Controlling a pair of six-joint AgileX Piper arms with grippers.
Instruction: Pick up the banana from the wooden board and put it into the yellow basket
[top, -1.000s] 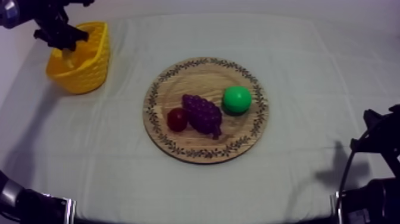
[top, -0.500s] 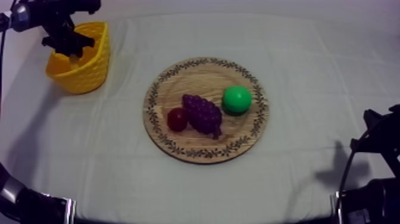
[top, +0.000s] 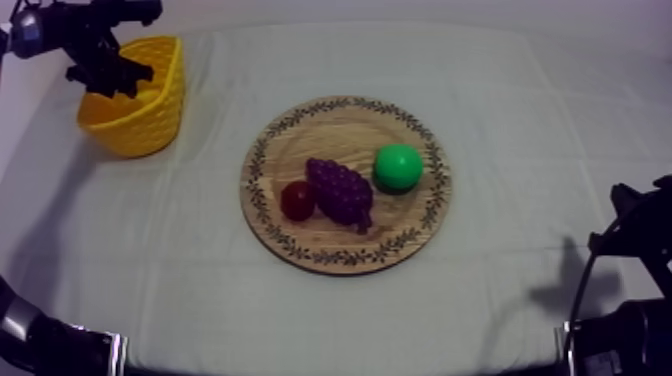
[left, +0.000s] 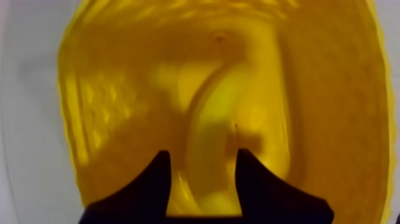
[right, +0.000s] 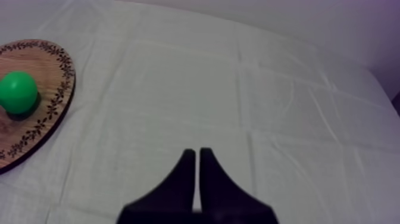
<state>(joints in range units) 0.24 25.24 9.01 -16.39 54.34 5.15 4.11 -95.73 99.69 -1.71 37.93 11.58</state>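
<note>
From above, the left gripper (top: 115, 82) hangs over the mouth of the yellow basket (top: 150, 120) at the far left of the tabletop (top: 520, 120). The wooden board (top: 340, 135) sits mid-table, well apart from the basket. It carries 3 things: a bunch of grapes (top: 338, 190), a small red fruit (top: 297, 200) touching the grapes, and a round green fruit (top: 398, 167). There is no banana on it. The right arm (top: 625, 320) sits low at its own side, far from the basket.

The left wrist camera looks straight down into the basket (left: 333, 119). The 2 fingers (left: 158, 184) of the left gripper (left: 201, 154) stand apart, clamped on nothing. The banana (left: 217, 128) lies inside the basket, directly beyond the gap. Its long curve runs away from the fingers toward the far wall. I judge it released and resting on the basket floor, though I cannot tell if either finger touches it. A straight lift out should clear it.

At the right wrist, the right gripper (right: 198, 156) has its fingers pressed together in a narrow wedge over bare tabletop (right: 238, 89). The board's rim (right: 59, 89) and the green fruit (right: 18, 92) lie off to one side.
</note>
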